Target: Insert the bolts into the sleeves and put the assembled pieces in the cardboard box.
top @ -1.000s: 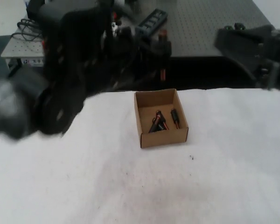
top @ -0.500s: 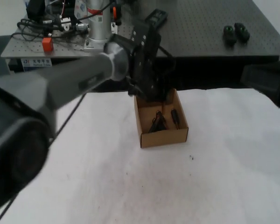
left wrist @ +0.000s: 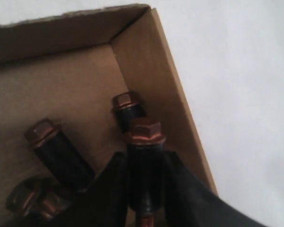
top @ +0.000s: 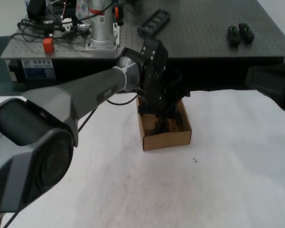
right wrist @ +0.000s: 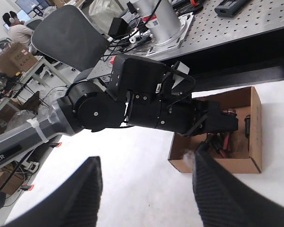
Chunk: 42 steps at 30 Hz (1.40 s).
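Left end effector (left wrist: 146,189) clamps assembled piece (left wrist: 145,151) inside cardboard box (left wrist: 154,80).

The left arm (top: 85,92) is a grey tube with white lettering, a silver collar and a boxy black wrist carrying small screws and a looping black cable (right wrist: 193,81). The left pincer (left wrist: 146,163) is smooth black; the right pincer (right wrist: 146,161) is ribbed black.

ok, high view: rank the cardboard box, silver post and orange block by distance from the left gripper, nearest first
From the left gripper, which holds an assembled piece:
1. cardboard box: the gripper is in its opening.
2. silver post: on the back bench, behind and to the left.
3. orange block: same bench, farther left.
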Each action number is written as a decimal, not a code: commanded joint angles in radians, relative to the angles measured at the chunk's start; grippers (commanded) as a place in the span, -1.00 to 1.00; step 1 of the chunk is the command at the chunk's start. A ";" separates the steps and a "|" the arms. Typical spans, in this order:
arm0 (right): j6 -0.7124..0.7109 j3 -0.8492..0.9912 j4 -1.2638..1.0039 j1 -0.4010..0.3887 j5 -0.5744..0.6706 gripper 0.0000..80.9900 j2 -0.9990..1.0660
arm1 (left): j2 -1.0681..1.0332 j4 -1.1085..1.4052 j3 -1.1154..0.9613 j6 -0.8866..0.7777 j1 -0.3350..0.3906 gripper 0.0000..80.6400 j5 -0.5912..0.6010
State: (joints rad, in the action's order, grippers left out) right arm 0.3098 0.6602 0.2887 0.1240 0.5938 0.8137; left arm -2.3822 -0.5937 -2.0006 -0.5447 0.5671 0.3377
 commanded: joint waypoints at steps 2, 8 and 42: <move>-0.012 0.005 -0.001 0.006 -0.001 0.04 -0.009 | 0.006 0.004 -0.014 -0.025 0.005 -0.36 0.006; -0.019 0.005 -0.001 0.006 -0.001 0.04 -0.009 | 0.032 0.004 -0.014 -0.057 0.003 -0.28 0.018; -0.332 -0.014 0.480 -0.123 -0.114 -0.53 -0.237 | 1.817 0.012 1.449 0.291 -0.025 -0.98 -0.448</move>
State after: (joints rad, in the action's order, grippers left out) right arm 0.0054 0.6557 0.7365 0.0236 0.4805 0.6073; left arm -0.5428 -0.5907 -0.5314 -0.2565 0.5435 -0.0959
